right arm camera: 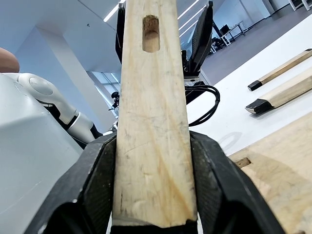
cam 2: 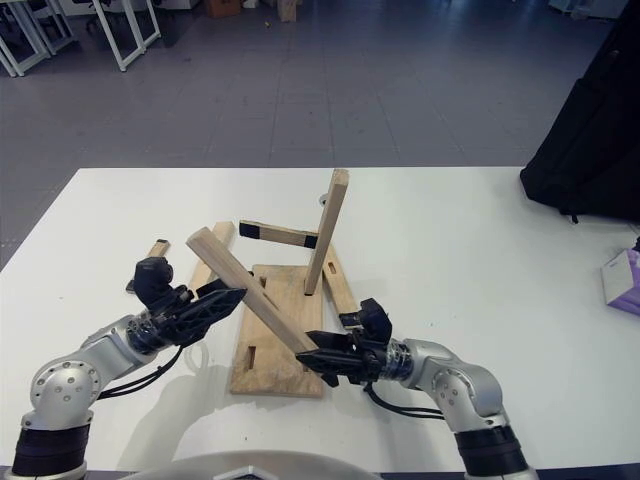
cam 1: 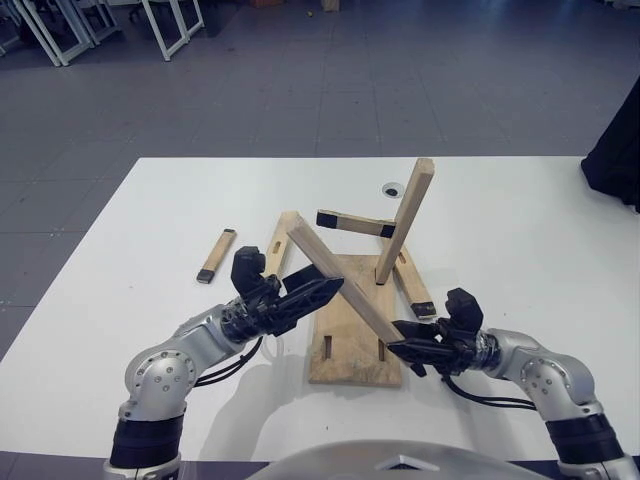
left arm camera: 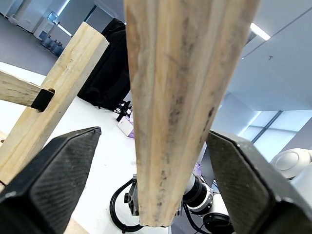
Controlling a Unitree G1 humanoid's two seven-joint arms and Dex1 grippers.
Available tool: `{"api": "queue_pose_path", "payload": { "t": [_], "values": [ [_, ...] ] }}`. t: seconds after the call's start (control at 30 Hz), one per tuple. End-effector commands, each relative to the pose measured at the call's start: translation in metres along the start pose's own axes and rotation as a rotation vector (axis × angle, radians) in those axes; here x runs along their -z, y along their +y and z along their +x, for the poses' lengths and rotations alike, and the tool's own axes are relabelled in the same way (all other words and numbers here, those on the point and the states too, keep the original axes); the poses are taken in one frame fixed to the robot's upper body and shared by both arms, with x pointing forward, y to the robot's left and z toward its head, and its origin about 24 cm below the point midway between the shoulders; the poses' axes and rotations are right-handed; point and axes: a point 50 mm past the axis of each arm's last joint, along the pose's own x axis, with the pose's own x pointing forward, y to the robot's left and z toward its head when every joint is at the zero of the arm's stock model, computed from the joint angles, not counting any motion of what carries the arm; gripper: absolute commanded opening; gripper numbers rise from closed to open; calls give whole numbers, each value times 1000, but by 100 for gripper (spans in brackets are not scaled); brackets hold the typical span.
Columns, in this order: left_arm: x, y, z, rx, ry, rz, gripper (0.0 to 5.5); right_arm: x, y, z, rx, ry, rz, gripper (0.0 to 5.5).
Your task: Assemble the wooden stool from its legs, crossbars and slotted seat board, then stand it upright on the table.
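Two grippers on one leg (cam 1: 368, 310), slanted above seat board (cam 1: 350, 362), which lies flat on table (cam 1: 520, 230). Right gripper (cam 1: 400, 352): fingers clamped on leg's lower end. Left gripper (cam 1: 335, 288): fingers spread either side of leg midway up, gaps showing (guide, I judge, not holder). Another leg (cam 1: 405, 220) stands upright in board, crossbar (cam 1: 355, 223) jutting from it. I read step as seating second leg. Next I must tip it upright and line foot with free slot (cam 1: 327, 347).

Our arms (cam 1: 165, 372) wear rounded silver-grey shells, black-cuffed at the lower corners. Black cables (cam 1: 228, 366) loop by each wrist, and our left hand (cam 1: 334, 289) and right hand (cam 1: 397, 350) are black.
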Motion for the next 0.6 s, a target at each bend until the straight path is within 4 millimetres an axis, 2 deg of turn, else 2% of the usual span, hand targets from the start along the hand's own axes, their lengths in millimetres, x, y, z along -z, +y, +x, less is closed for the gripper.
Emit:
{"api": "queue_pose_path", "payload": {
  "t": [0.03,0.2,0.6],
  "values": [
    [-2,-5,3,45,-4,-9,393,-3,-2,0,1,39,-22,202],
    [-1,-4,2,41,5,-12,393,-7,-4,0,8,10,-32,202],
    [-1,-1,-1,36,16,5,206,-6,-10,3,49,11,-53,202]
  ]
}}
